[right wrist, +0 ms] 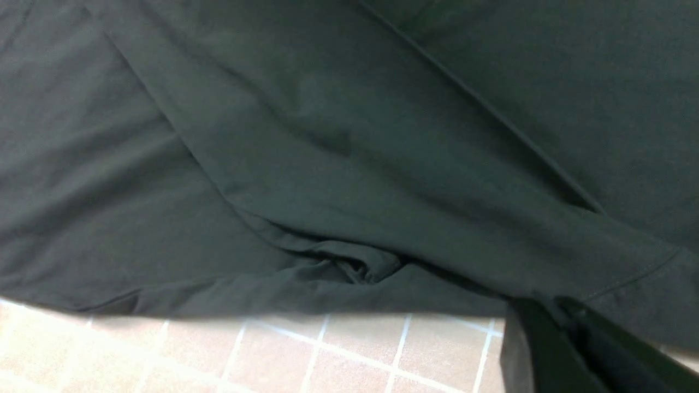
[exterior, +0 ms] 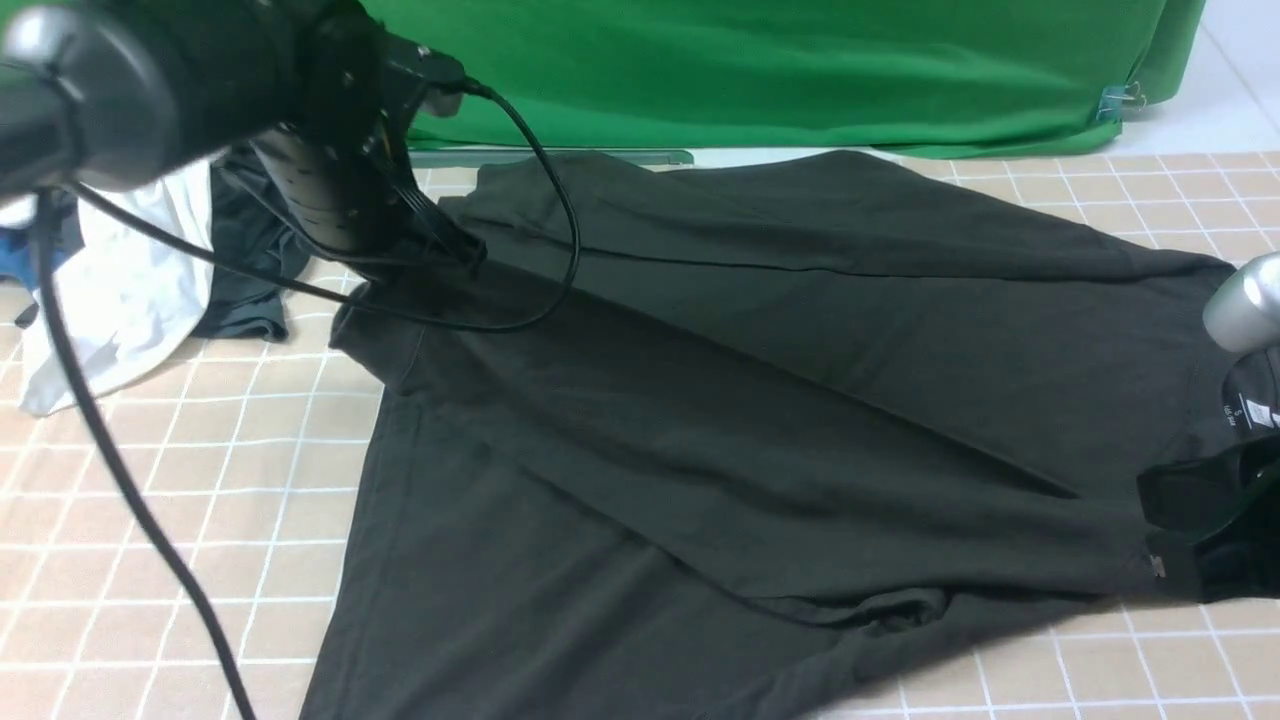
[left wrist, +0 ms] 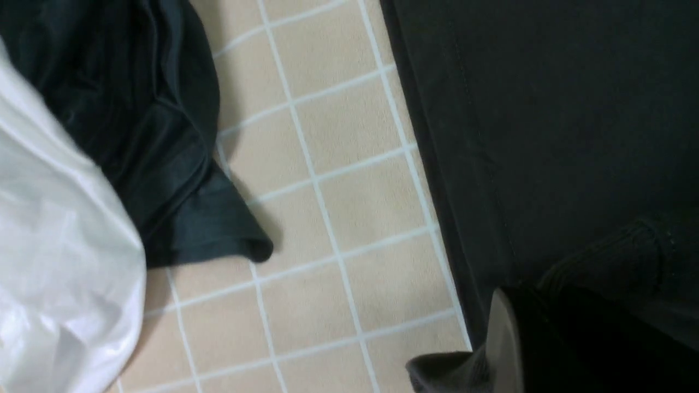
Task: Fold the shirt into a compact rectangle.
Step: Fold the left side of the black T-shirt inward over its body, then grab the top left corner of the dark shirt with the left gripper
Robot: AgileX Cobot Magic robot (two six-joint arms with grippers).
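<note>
Left gripper [exterior: 468, 252] sits w/ jaws closed at the hem end of the shirt [exterior: 760, 400]. In the left wrist view a bit of dark cloth bunches right at its finger, so I judge it's pinching fabric, not just resting. Right gripper [right wrist: 543, 311] is likewise closed, at the collar end by the neck label [exterior: 1245, 410]; a stitched edge runs straight into its fingers, so prob. gripping too, tho the contact itself is hidden. Shirt lies sideways across the tiled table [exterior: 200, 500], hem to the robot's left, collar to its right, filling most of the middle. One long panel lies doubled over the body, its edge running diagonally btw the two grippers, w/ a small rumple near the front edge. Looks like the lengthwise fold is the step in hand: one long side over, not yet flat. Far side shows a crease too; can't tell if that's a finished fold. Next move, imo: both arms hold the edge taut, lay it parallel to the far side, then let go, left first while the right still holds. Rumple wants smoothing first or it gets locked in. White shirt [exterior: 110, 300] and dark grey garment [exterior: 245, 270] sit just beside the left arm, apart from the shirt. Watch the cable [exterior: 550, 220], which droops onto the cloth.
</note>
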